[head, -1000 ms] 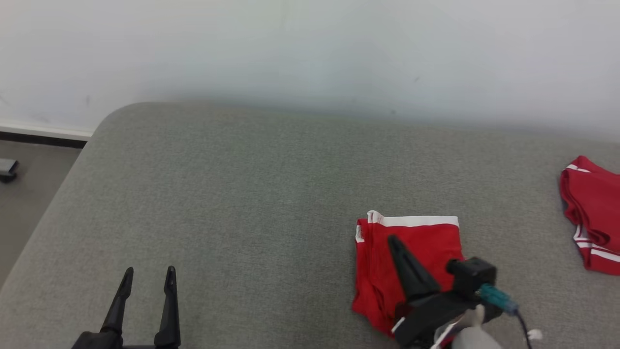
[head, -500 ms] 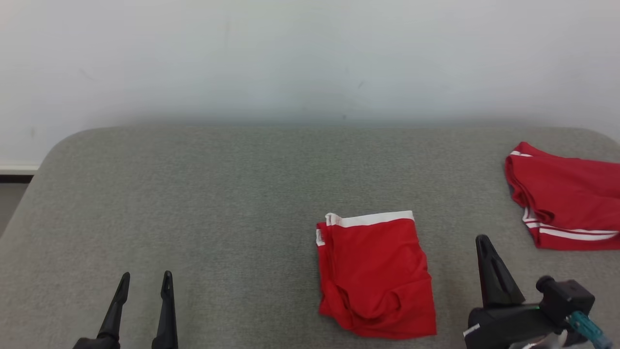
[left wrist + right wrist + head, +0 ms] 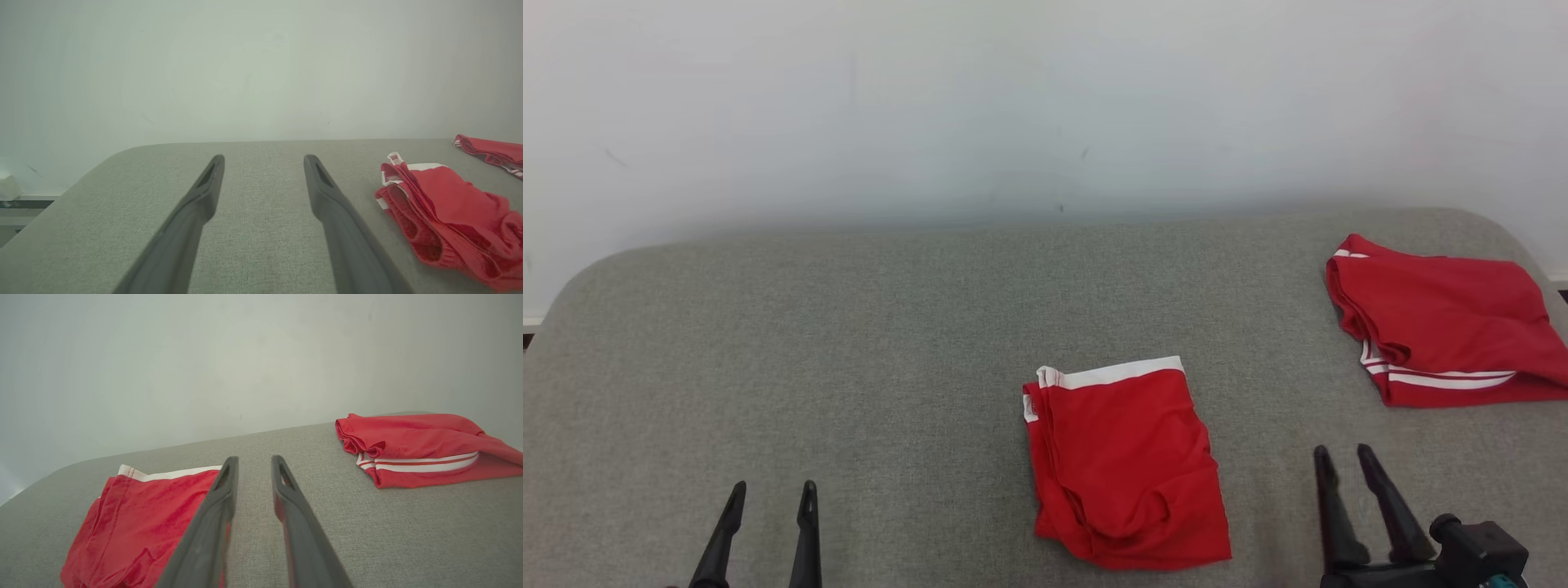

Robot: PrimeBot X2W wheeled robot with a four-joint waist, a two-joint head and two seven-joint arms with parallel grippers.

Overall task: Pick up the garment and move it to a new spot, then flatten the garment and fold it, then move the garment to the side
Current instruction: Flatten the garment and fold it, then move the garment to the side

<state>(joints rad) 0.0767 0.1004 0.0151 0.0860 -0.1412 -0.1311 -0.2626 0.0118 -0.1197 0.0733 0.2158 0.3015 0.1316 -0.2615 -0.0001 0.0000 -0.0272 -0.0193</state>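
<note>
Right hand (image 3: 1342, 461), fingers slightly parted and empty, is over the grey fabric counter (image 3: 849, 367); the folded red shorts with white waistband (image 3: 1123, 465) lie just left of it, not touching. Beyond it lies another red white-striped garment (image 3: 1437, 327); the hand's wrist is cut off

Garment (image 3: 1123, 469): red shorts with a white waistband (image 3: 1115, 373), folded to a rough rectangle. Lies flat on the grey worktop (image 3: 849, 367), near its front edge and right of the middle. Waistband faces the far edge; the near end is rumpled.
</note>
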